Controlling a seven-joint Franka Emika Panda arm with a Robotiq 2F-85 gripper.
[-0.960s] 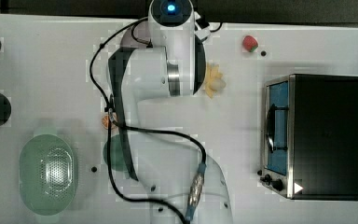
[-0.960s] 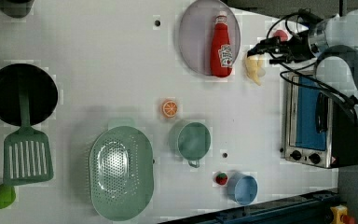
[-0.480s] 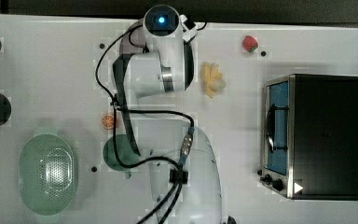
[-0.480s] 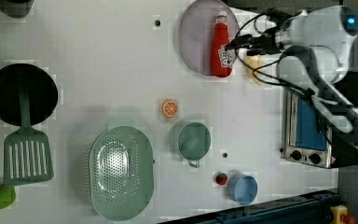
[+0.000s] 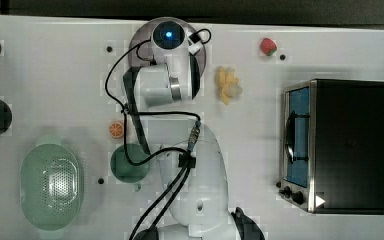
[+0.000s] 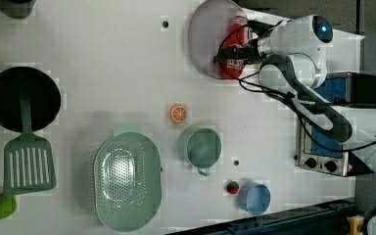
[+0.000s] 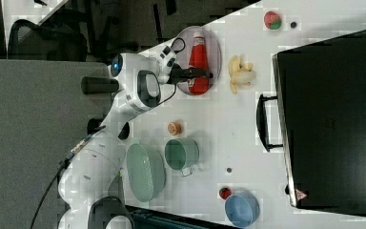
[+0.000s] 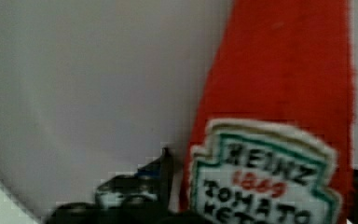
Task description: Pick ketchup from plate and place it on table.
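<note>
We see the end effector [image 7: 201,74] low over the ketchup bottle [image 7: 199,62], fingers [image 8: 135,186] spread either side of its label; we cannot tell whether they grip. The bottle lies flat on the lilac plate [image 7: 215,44], at the white counter's [image 6: 103,88] edge.

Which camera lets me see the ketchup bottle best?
The right view: most of the ketchup bottle shows, cap and base, lying on the plate. The wrist view is so close you can read its label. In the left view the arm covers part of it.
</note>
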